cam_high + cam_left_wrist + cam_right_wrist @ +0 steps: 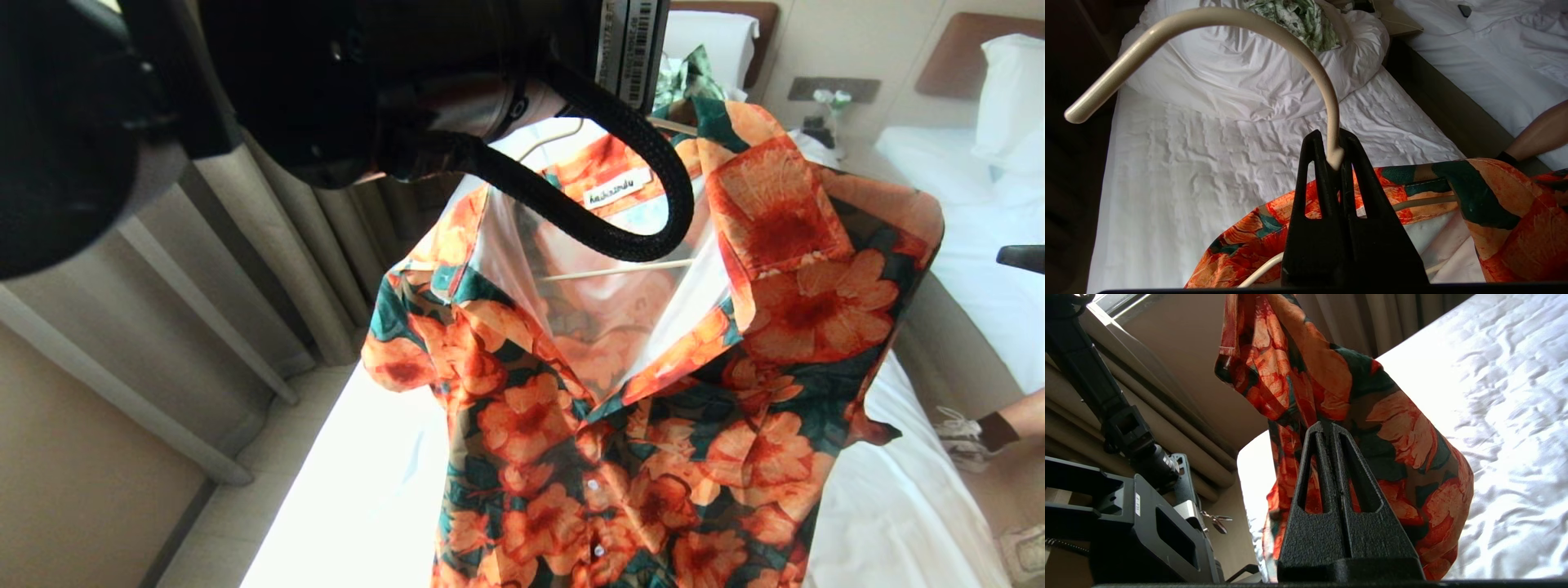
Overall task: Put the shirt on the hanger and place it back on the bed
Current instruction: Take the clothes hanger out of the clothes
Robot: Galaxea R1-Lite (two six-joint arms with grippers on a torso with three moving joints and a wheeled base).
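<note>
The shirt (653, 425), orange flowers on dark green, hangs in the air on the cream wire hanger (620, 269), above the bed (351, 490). Its collar lies open and shows the white neck label. In the left wrist view my left gripper (1333, 151) is shut on the hanger (1274, 28) at the foot of its curved hook, with the shirt's shoulders (1515, 220) draped just below. The wrinkled white bed (1208, 171) lies far beneath. My right gripper (1327, 426) is shut with nothing between its fingers; the shirt (1331, 375) hangs beyond it, over the bed (1506, 416).
My left arm's dark body (326, 82) and its black cable (653, 163) fill the head view's top. Curtains (269, 269) stand left of the bed. A second bed (963, 245) is at right, with a person's leg (1004, 429) between. A green leafy cloth (1298, 20) lies on the duvet (1241, 81).
</note>
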